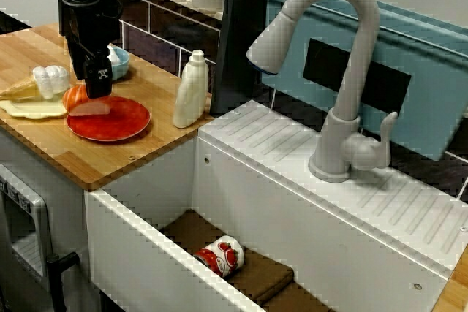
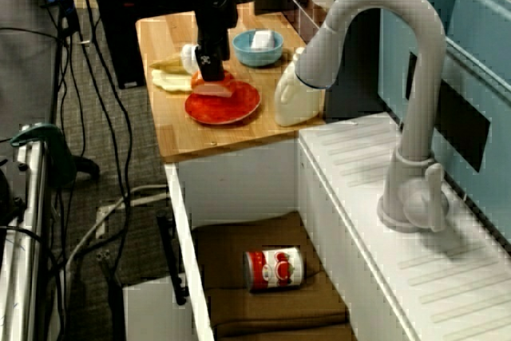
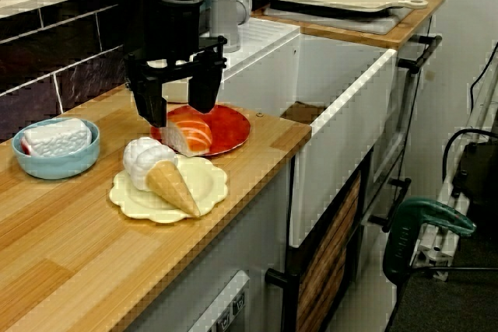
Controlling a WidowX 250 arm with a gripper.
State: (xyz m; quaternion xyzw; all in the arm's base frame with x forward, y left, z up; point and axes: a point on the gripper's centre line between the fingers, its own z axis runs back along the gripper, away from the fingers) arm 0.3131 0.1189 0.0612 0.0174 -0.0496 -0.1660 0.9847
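Observation:
My black gripper stands open over the left part of a red plate on the wooden counter. A salmon sushi piece, orange with white stripes on a white base, lies on that plate right under the fingers. The fingertips hang above its two sides, and I cannot tell whether they touch it. From the front, the gripper hides part of the sushi piece on the red plate. From above, the gripper stands over the sushi piece.
A toy ice cream cone lies on a pale yellow plate beside the red one. A blue bowl holding a white block sits by the wall. A white bottle stands at the counter's end. The sink, under a tall tap, holds a red can.

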